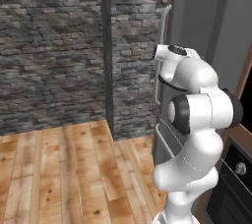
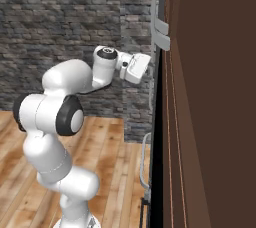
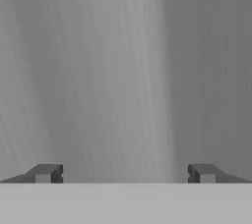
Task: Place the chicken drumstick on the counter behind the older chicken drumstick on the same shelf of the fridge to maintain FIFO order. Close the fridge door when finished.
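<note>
Fingers [image 3: 125,174] spread wide, holding nothing, facing the flat grey fridge door [image 3: 123,70]. One long silver handle [image 1: 161,51] at upper right, another lower down, arm [image 1: 197,110] beside the upper one.

Even, diffuse light is filling the rendered scene, with no single source showing and no hard cast shadows lying on the wooden floor [image 1: 59,169]. The stone wall [image 1: 49,46] is reading mid-dark, its texture looking soft and slightly smeared. The white arm [image 1: 197,110] is catching the brightest light, shading gently toward its undersides without glare. The brown cabinet side [image 2: 215,122] is sitting flat and dim. In the hand view the fridge door [image 3: 123,70] is showing as streaky, blurred grey, brighter down a central vertical band. Edges are appearing jagged and low-resolution throughout.
</note>
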Robot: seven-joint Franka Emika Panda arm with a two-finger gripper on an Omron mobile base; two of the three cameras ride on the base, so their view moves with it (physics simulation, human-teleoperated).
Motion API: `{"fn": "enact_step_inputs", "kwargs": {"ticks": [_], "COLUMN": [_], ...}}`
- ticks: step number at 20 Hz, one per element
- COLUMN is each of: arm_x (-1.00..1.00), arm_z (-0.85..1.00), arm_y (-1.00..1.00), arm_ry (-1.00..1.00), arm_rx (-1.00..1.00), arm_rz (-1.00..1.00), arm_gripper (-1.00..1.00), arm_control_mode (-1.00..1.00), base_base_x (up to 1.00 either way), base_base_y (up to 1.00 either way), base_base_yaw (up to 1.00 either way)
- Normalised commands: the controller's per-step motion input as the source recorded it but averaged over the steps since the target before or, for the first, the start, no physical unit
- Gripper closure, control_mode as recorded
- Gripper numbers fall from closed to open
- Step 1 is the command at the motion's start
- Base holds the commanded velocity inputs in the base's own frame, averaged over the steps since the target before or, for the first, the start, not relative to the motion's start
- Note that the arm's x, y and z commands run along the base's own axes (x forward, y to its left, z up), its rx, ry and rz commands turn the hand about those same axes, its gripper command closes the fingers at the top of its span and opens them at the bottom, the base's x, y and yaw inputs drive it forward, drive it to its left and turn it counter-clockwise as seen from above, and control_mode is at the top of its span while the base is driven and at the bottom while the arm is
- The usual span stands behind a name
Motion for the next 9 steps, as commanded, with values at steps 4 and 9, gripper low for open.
{"fn": "enact_step_inputs", "kwargs": {"ticks": [4, 9], "arm_x": [-0.67, -0.51], "arm_z": [-0.08, -0.09], "arm_y": [-0.62, -0.47], "arm_ry": [-0.08, -0.06], "arm_rx": [0.0, 0.0], "arm_rz": [-0.09, -0.07], "arm_gripper": [-1.0, -1.0], "arm_control_mode": [-1.0, -1.0], "base_base_x": [0.0, 0.0], "base_base_y": [0.0, 0.0], "base_base_yaw": [0.0, 0.0]}}
